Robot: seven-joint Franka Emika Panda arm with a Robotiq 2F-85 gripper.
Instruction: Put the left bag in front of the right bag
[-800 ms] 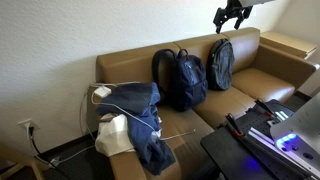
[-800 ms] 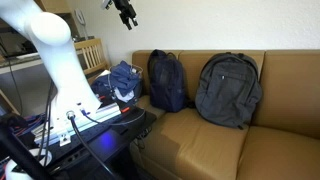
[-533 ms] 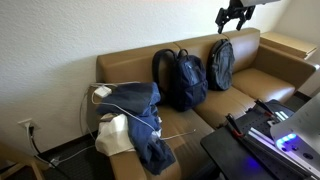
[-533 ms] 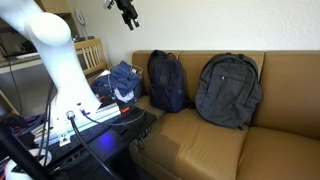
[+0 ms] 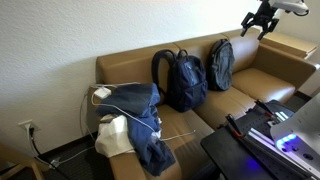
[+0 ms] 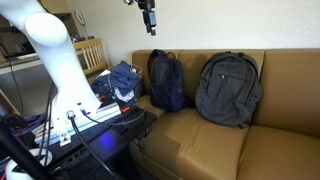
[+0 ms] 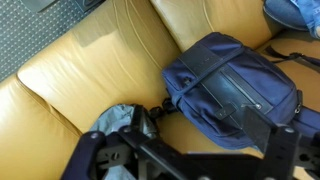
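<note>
The left bag [image 5: 180, 78], a bulky navy-black backpack, stands against the sofa back; it also shows in the other exterior view [image 6: 167, 80] and in the wrist view [image 7: 235, 85]. The right bag [image 5: 221, 63], slimmer and grey-blue, stands beside it, and also shows in the other exterior view [image 6: 228, 90] and at the wrist view's lower left [image 7: 115, 120]. My gripper [image 5: 258, 20] is open and empty, high in the air above the sofa back, to the right of the right bag. It also shows in the other exterior view [image 6: 148, 14] and in the wrist view [image 7: 190, 152].
A heap of blue denim clothes [image 5: 140, 115] with a white cable lies on the sofa's left end, also in the other exterior view [image 6: 124, 80]. The tan sofa [image 5: 250, 85] has a bare seat in front of the bags. A dark stand with equipment [image 5: 255, 140] is in front.
My gripper has moved sideways through the air, from above the right bag to its right. Both bags have stayed in place.
</note>
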